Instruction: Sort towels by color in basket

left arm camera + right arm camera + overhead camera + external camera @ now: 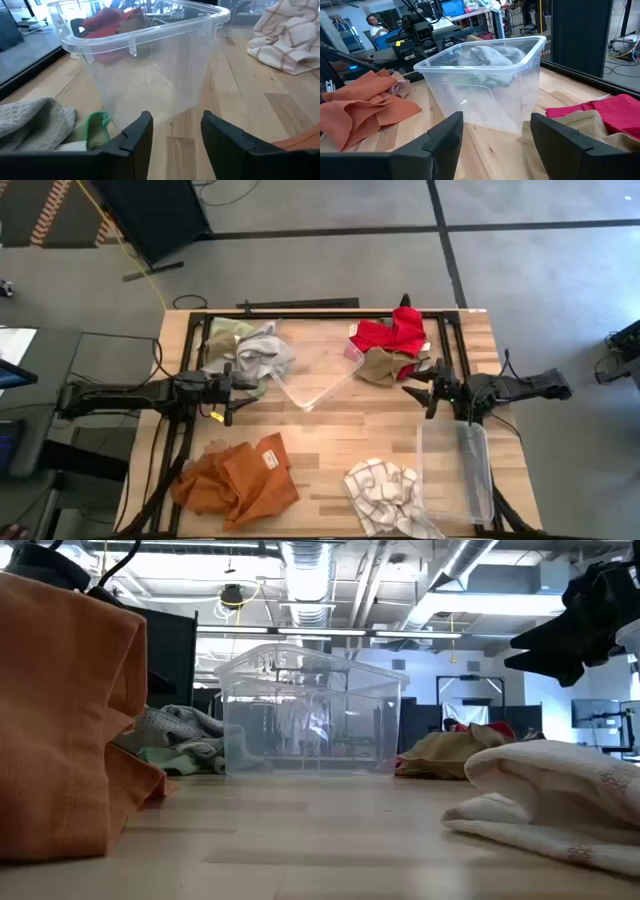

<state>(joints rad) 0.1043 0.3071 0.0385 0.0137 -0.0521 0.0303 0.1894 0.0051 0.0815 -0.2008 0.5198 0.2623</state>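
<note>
A clear basket (315, 375) stands mid-table, between my two grippers. My left gripper (175, 135) is open just left of it, beside the grey towel (262, 355) and the pale green towel (228, 332). My right gripper (495, 132) is open to the basket's right, near the tan-brown towel (380, 365) and the red towel (392, 335). The rust-orange towel (238, 480) and the white checked towel (385, 492) lie crumpled near the front edge. All of these towels rest on the tabletop. Nothing is between either pair of fingers.
A second clear basket (455, 470) lies at the near right, next to the checked towel. Bare wood (320, 435) stretches between the middle basket and the front towels. Dark rails (300, 313) run along the table's far edge.
</note>
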